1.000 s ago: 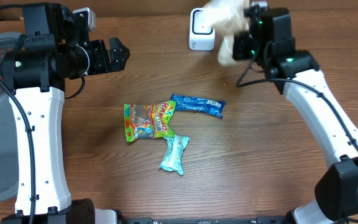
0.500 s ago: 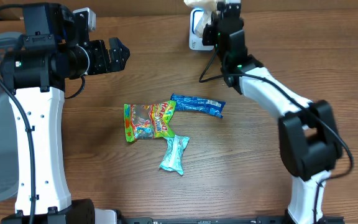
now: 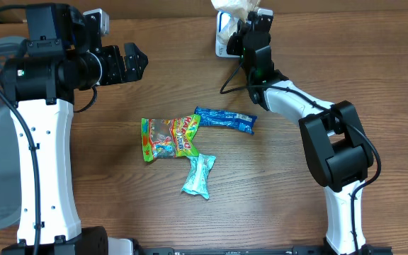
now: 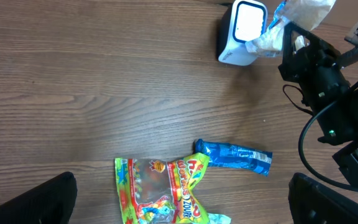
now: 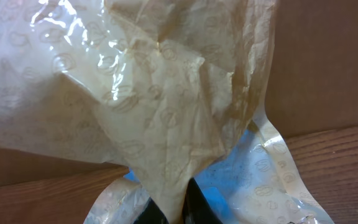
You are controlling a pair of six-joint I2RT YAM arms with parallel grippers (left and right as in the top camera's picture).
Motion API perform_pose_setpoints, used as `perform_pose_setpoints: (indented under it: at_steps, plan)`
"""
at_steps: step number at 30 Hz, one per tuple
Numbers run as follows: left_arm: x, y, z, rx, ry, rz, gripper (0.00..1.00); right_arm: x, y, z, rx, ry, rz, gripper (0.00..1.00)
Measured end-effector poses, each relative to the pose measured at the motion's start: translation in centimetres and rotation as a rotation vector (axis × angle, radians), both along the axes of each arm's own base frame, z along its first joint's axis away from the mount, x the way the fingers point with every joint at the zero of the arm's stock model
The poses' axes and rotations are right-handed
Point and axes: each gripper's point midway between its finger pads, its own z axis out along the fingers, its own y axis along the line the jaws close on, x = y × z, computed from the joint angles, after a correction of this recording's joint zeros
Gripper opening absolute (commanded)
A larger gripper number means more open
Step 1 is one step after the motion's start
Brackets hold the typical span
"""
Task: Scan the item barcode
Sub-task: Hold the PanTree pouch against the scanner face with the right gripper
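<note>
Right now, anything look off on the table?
Nothing spilled. The pale bag in the right gripper is crumpled and bunched beside the scanner; mid-table, the gummy bag, blue wrapper and teal packet lie askew, touching.

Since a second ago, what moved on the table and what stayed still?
The right gripper, shut on the pale crinkly packet, swung left and carried it from right of the scanner to just over it. The left gripper stayed open and still. The gummy bag, blue bar and teal packet did not move.
</note>
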Motion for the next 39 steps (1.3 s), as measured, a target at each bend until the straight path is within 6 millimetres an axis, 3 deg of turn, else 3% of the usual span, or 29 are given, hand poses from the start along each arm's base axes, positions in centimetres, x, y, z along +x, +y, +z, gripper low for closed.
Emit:
perform_pose_setpoints:
  at_steps: [3, 7, 10, 12, 17, 20, 22, 26, 33, 35, 39]
  plan:
    - [0.0, 0.0, 0.0, 0.0, 0.0, 0.0, 1.0, -0.1, -0.1, -0.3, -0.001, 0.011, -0.003, 0.04]
    - [0.0, 0.0, 0.0, 0.001, 0.0, 0.0, 0.99, -0.5, 0.1, -3.0, -0.088, 0.175, 0.015, 0.04]
    - [0.0, 0.0, 0.0, 0.0, 0.0, 0.0, 1.0, -0.2, 0.6, -2.4, -0.148, 0.278, 0.037, 0.03]
    - [0.0, 0.0, 0.0, 0.0, 0.0, 0.0, 1.0, 0.3, 1.1, 0.3, -0.157, 0.28, 0.051, 0.03]
    - [0.0, 0.0, 0.0, 0.0, 0.0, 0.0, 1.0, 1.9, 2.2, 11.0, -0.115, 0.114, 0.071, 0.03]
    - [0.0, 0.0, 0.0, 0.0, 0.0, 0.0, 1.0, 1.6, 2.3, 13.8, -0.109, 0.069, 0.082, 0.03]
    - [0.0, 0.0, 0.0, 0.0, 0.0, 0.0, 1.0, 1.4, 2.5, 13.5, -0.12, 0.081, 0.097, 0.03]
    - [0.0, 0.0, 0.0, 0.0, 0.0, 0.0, 1.0, 1.9, 3.0, 10.7, -0.164, 0.123, 0.123, 0.03]
    - [0.0, 0.0, 0.0, 0.0, 0.0, 0.0, 1.0, 3.3, 3.6, 1.5, -0.238, 0.241, 0.146, 0.03]
    - [0.0, 0.0, 0.0, 0.0, 0.0, 0.0, 1.0, 3.3, 3.6, -0.3, -0.254, 0.269, 0.148, 0.03]
    - [0.0, 0.0, 0.0, 0.0, 0.0, 0.0, 1.0, 3.2, 3.3, -1.3, -0.269, 0.291, 0.14, 0.03]
